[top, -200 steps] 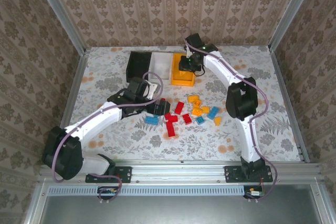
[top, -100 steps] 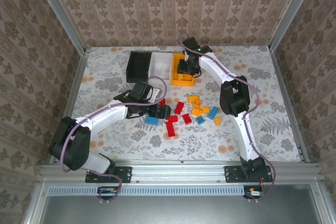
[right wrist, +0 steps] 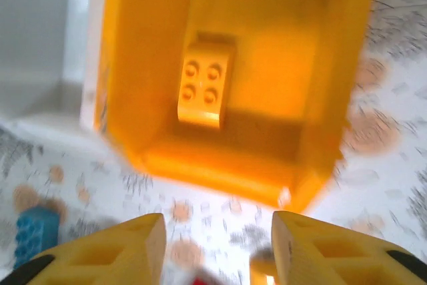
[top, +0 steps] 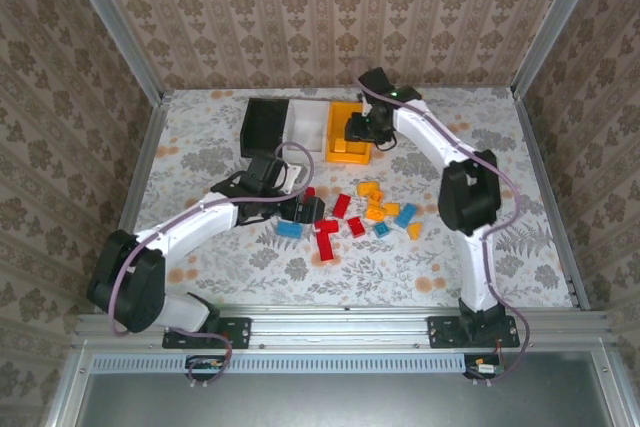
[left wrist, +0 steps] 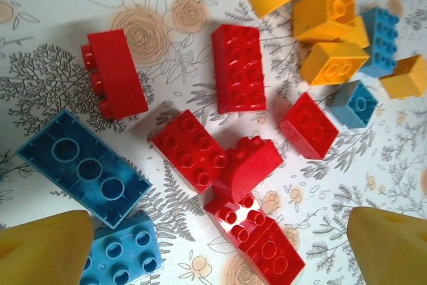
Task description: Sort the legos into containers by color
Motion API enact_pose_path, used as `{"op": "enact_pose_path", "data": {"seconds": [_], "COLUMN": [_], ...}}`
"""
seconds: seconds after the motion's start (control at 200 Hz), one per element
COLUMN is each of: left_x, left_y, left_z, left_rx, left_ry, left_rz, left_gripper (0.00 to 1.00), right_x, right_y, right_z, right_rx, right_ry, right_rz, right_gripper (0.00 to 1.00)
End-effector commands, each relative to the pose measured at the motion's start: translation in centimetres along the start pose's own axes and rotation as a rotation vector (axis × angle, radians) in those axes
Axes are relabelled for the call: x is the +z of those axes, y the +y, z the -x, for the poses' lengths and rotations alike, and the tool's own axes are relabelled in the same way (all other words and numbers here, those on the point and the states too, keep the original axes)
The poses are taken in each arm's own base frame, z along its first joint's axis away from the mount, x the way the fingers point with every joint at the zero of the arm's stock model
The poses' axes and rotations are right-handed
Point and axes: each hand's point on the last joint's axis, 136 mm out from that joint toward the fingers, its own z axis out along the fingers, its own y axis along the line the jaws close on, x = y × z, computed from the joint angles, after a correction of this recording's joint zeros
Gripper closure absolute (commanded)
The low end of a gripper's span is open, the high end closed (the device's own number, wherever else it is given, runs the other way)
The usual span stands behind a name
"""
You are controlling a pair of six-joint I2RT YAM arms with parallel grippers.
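Red [top: 327, 233], blue [top: 288, 230] and yellow [top: 374, 203] legos lie scattered mid-table. My left gripper [top: 306, 209] hovers low over the pile's left side, open. In the left wrist view its gripper [left wrist: 217, 258] spans a cluster of red bricks [left wrist: 240, 171], with two blue bricks [left wrist: 83, 168] by the left finger. The black [top: 263, 125], white [top: 304, 123] and orange [top: 338, 155] bins stand in a row at the back. My right gripper [top: 358, 133] hangs open over the orange bin's near edge. The right wrist view shows the right gripper [right wrist: 217, 251] empty and one yellow brick [right wrist: 203, 88] inside the orange bin [right wrist: 147, 65].
Yellow bricks [left wrist: 327, 31] and small blue ones [left wrist: 357, 101] crowd the right of the pile. Patterned walls and metal frame posts [top: 150, 147] close in the table on three sides. Bare tabletop lies left of the left arm and right of the pile.
The right wrist has swung slightly rightward and back from the orange bin. The left gripper has settled a little lower over the red bricks; its elbow has shifted.
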Motion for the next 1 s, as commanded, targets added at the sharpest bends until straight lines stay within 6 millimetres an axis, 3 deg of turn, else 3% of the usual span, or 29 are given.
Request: {"op": "enact_pose_path", "data": {"seconds": [0.0, 0.21, 0.375, 0.475, 0.645, 0.995], "left_x": [-0.8, -0.8, 0.1, 0.8, 2.2, 3.6], "left_y": [-0.7, -2.7, -4.3, -5.1, -6.5, -7.5], "left_z": [-0.1, -1.1, -2.0, -2.4, -3.3, -4.0], "left_rx": [-0.014, 0.050, 0.093, 0.102, 0.125, 0.130], "left_ry": [-0.021, -0.022, -0.002, 0.007, 0.043, 0.073], "left_rz": [-0.034, -0.053, -0.067, -0.078, -0.096, -0.105], "left_gripper": [0.00, 0.00, 0.00, 0.00, 0.00, 0.00], "right_x": [-4.7, -7.8, -8.1, -7.0, -5.5, -1.7], "right_y": [-1.5, -6.9, -9.7, -11.0, -12.0, -13.8], "right_z": [-1.7, -10.1, -16.7, -20.1, -23.0, -23.9], "right_rx": [0.007, 0.035, 0.075, 0.104, 0.126, 0.120], "right_ry": [-0.042, 0.029, 0.101, 0.140, 0.167, 0.232], "right_rz": [-0.033, -0.147, -0.190, -0.199, -0.193, -0.254], "right_gripper": [0.47, 0.35, 0.31, 0.31, 0.31, 0.40]}}
